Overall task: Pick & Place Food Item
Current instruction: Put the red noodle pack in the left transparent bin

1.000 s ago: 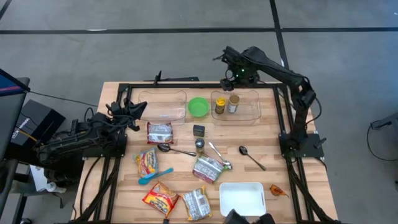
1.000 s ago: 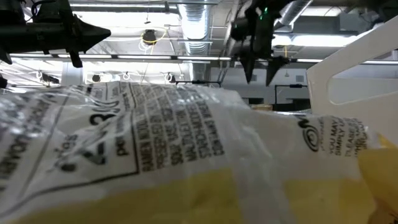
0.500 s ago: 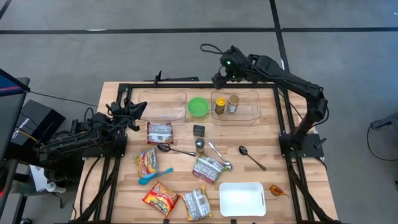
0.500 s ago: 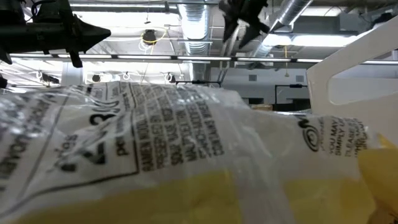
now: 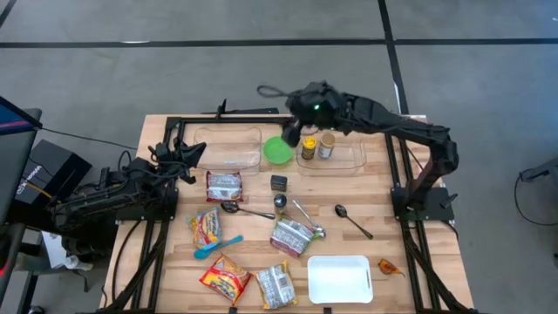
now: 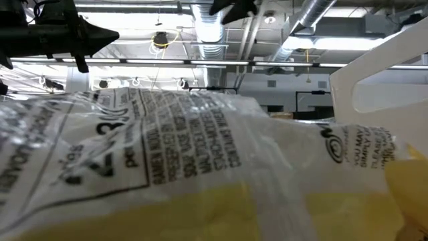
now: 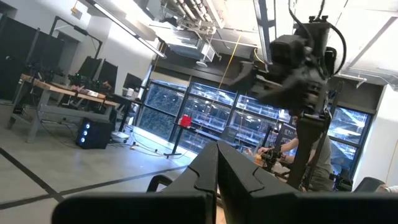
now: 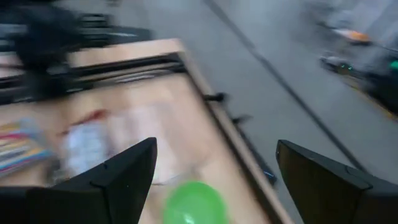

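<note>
Several ramen packets lie on the wooden table: one (image 5: 224, 185) at mid left, one (image 5: 291, 235) in the middle, others (image 5: 225, 279) near the front edge. My right gripper (image 5: 290, 133) hangs open and empty above the far edge of a green bowl (image 5: 278, 150), which also shows between its fingers in the right wrist view (image 8: 193, 202). In the low view only the gripper's tip (image 6: 234, 7) shows, at the top. My left gripper (image 5: 185, 153) waits shut at the table's left edge, touching nothing; its closed fingers (image 7: 217, 177) show in the left wrist view.
Two clear containers stand at the far edge: one (image 5: 228, 146) bare, one (image 5: 347, 150) with two jars (image 5: 309, 148). A white tray (image 5: 340, 277), spoons (image 5: 352, 220), a blue spoon (image 5: 218, 247) and a small dark block (image 5: 278, 182) lie about. A packet (image 6: 167, 167) fills the low view.
My right gripper has swung toward the table's left edge along the far side, from over the container with the jars to over the green bowl, and has risen. Nothing on the table has moved.
</note>
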Controlling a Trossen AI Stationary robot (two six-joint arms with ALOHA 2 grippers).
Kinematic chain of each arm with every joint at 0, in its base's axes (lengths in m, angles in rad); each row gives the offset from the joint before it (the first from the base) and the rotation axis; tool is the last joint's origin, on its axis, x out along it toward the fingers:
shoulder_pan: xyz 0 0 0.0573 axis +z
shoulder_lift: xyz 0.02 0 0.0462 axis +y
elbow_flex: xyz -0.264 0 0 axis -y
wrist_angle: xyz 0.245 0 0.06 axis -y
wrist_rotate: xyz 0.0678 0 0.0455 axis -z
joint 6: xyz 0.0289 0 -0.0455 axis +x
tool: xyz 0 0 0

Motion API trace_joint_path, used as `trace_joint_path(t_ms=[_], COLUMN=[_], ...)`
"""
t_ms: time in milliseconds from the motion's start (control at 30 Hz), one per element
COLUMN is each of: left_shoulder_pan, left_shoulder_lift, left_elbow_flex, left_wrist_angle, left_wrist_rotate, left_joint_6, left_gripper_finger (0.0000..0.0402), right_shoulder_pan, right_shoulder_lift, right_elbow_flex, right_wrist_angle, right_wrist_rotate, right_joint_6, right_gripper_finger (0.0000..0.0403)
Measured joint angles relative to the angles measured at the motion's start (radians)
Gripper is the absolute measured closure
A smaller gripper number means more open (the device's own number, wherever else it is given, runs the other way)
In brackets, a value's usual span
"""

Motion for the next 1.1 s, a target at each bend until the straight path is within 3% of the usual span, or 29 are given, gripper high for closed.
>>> trace_joint_path(t_ms=[167,400,500,767,933,1100], left_shoulder_pan=[0.000,0.000,0.000,0.000,0.000,0.000], left_shoulder_lift=[0.000,0.000,0.000,0.000,0.000,0.000], left_elbow_flex=[0.000,0.000,0.000,0.000,0.000,0.000], left_wrist_angle=[0.000,0.000,0.000,0.000,0.000,0.000], left_wrist_rotate=[0.000,0.000,0.000,0.000,0.000,0.000], left_joint_6=[0.000,0.000,0.000,0.000,0.000,0.000], left_gripper_finger=[0.0402,0.0402,0.0402,0.0402,0.0402,0.0402], right_shoulder_pan=[0.041,0.079,0.081,0.068,0.054,0.035], right_shoulder_lift=[0.072,0.180,0.187,0.209,0.179,0.071], right_elbow_flex=[0.000,0.000,-0.001,-0.010,-0.118,-0.319], right_wrist_angle=[0.092,0.246,0.259,0.275,0.307,0.476], right_wrist_rotate=[-0.201,-0.253,-0.312,-0.315,-0.315,-0.364], right_joint_6=[-0.034,-0.097,-0.099,-0.089,-0.075,-0.045], right_gripper_finger=[0.0080,0.0080,0.0080,0.0080,0.0080,0.0080])
